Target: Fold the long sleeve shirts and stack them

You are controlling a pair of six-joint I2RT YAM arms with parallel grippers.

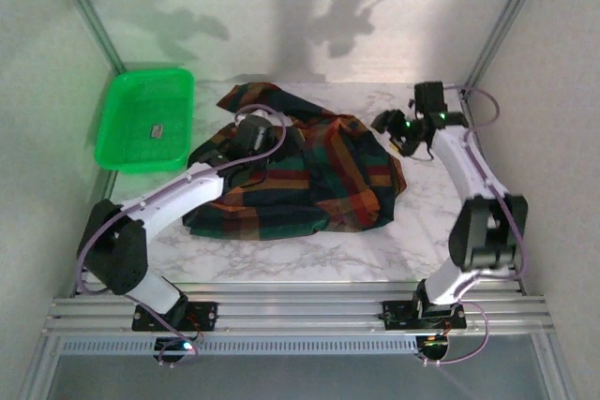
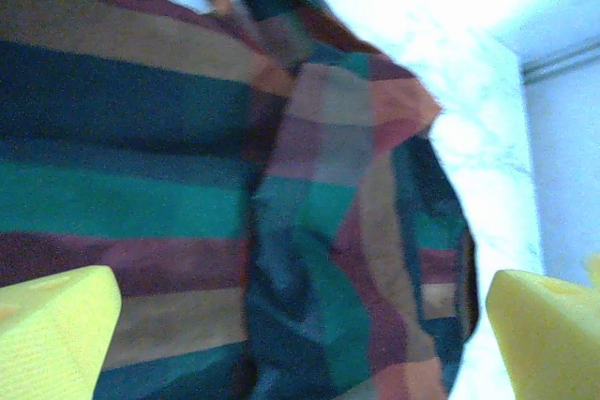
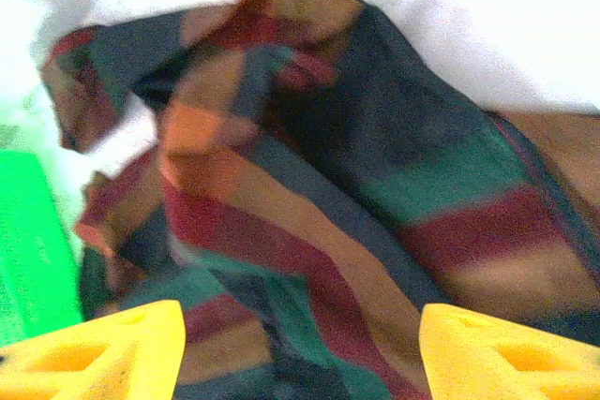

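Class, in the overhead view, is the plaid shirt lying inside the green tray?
No, the plaid shirt lies crumpled on the marble table, beside the green tray.

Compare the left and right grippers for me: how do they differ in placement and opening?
The left gripper is over the left part of the crumpled plaid shirt, while the right gripper hangs by the shirt's right edge. In the wrist views, the left gripper's yellow fingers appear wider apart than the right gripper's fingers. Shared: both are open, hold nothing, and look down on the shirt.
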